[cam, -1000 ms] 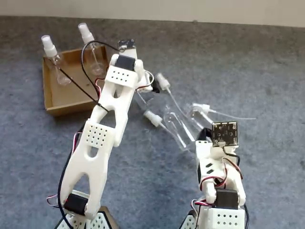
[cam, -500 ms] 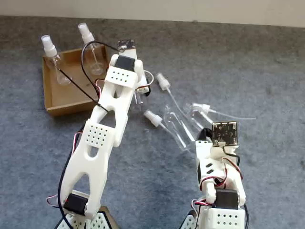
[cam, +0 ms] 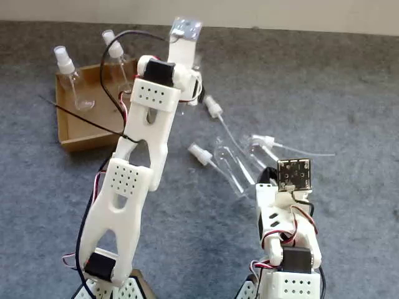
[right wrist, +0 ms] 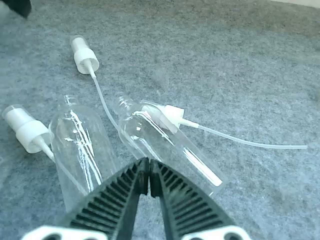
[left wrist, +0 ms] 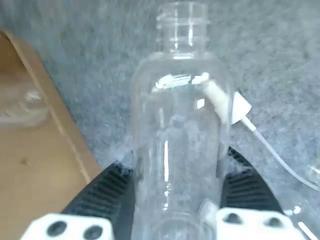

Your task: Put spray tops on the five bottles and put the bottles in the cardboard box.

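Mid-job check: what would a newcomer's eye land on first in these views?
The left pincer grips a clear, topless bottle beside the cardboard box, where two topped bottles stand. In front of the shut, empty right pincer, two bare bottles and three loose spray tops lie scattered on the grey carpet.

Some carpeted indoor room, judging by grey carpet [cam: 349, 93] meeting a pale wall [cam: 280, 12].

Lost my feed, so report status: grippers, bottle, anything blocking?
Left gripper shut on uncapped bottle, beside cardboard box. Right gripper shut, empty, by two lying bottles. Three spray tops loose nearby; nothing blocking.
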{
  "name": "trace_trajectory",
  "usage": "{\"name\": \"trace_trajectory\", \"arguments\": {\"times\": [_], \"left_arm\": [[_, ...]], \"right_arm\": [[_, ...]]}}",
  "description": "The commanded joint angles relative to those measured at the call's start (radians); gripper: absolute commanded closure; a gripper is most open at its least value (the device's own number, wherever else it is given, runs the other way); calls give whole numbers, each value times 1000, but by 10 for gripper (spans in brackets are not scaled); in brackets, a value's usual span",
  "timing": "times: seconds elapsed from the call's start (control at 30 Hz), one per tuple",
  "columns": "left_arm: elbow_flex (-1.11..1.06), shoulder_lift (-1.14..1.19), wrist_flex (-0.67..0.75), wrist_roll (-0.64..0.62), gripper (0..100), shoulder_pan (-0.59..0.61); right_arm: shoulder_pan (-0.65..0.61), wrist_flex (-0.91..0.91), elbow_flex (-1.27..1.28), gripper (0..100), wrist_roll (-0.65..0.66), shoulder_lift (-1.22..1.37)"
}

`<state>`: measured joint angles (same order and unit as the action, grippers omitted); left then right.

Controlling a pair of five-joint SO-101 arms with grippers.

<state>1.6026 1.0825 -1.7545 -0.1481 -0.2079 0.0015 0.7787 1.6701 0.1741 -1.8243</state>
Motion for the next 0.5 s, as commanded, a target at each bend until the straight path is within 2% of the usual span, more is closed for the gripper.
{"name": "trace_trajectory", "arguments": {"times": [0.0,0.1,0.2,0.47], "left_arm": [[25,-188,-9,40,951,2],[19,-260,-14,41,951,13],[-77,-348,-14,43,951,10],[-673,-760,-8,49,950,-15]], "right_arm": [[10,4,96,993,2,-8],[10,4,96,993,2,-8],[10,4,96,993,2,-8],[10,4,96,993,2,-8]]}}
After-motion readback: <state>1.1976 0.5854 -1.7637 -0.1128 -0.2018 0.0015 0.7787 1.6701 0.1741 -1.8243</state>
